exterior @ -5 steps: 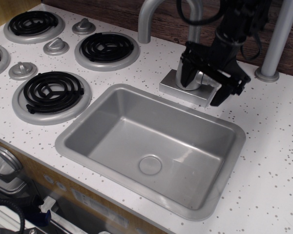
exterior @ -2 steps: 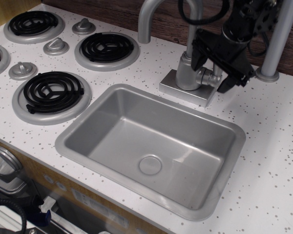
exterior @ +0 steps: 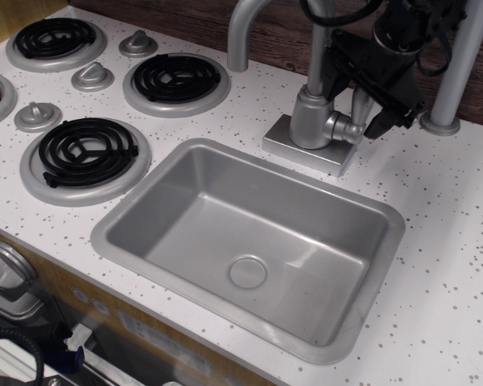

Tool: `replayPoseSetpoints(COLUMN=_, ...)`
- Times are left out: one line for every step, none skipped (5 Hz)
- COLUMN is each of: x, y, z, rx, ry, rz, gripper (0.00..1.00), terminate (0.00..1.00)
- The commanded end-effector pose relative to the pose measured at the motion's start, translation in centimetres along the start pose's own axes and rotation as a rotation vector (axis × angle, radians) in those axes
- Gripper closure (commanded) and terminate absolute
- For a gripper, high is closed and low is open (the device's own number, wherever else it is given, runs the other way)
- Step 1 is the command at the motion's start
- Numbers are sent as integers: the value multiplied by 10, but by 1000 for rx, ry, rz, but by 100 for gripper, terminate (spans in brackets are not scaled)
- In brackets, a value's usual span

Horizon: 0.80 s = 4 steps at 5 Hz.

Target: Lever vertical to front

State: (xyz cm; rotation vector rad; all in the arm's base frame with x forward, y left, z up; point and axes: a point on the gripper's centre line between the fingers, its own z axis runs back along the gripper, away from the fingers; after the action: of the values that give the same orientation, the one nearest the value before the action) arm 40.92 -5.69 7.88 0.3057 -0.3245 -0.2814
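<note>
The lever (exterior: 357,112) is a small silver paddle on a stubby stem (exterior: 343,127) on the right side of the faucet body (exterior: 310,119). The paddle stands roughly upright. My black gripper (exterior: 359,103) hangs at the upper right, just above and partly in front of the lever. Its jaws are open, with one finger near the faucet column and the other finger (exterior: 383,122) to the right of the lever. The paddle shows in the gap between them, partly hidden. I cannot tell whether a finger touches it.
The faucet base (exterior: 306,149) sits behind a grey sink (exterior: 145,201). The curved spout (exterior: 241,32) rises at the top centre. A grey post (exterior: 455,72) stands right of the gripper. Black burners (exterior: 177,79) and stove knobs (exterior: 92,77) lie at the left.
My gripper has moved up and to the right, from low over the faucet base to beside the column. The lever and its stem have come into view.
</note>
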Motion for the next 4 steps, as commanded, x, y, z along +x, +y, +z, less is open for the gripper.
replayPoseSetpoints(x=20, y=12, z=17, rx=-1, ry=-68, rz=1, gripper=0, terminate=0)
replayPoseSetpoints(x=22, y=13, z=14, rx=-6, ry=-83, rz=-6, gripper=0, terminate=0)
replayPoseSetpoints(x=25, y=13, z=14, rx=-9, ry=-84, rz=-13, gripper=100, terminate=0)
replayPoseSetpoints(x=25, y=13, z=14, rx=-8, ry=-84, rz=-12, gripper=100, terminate=0)
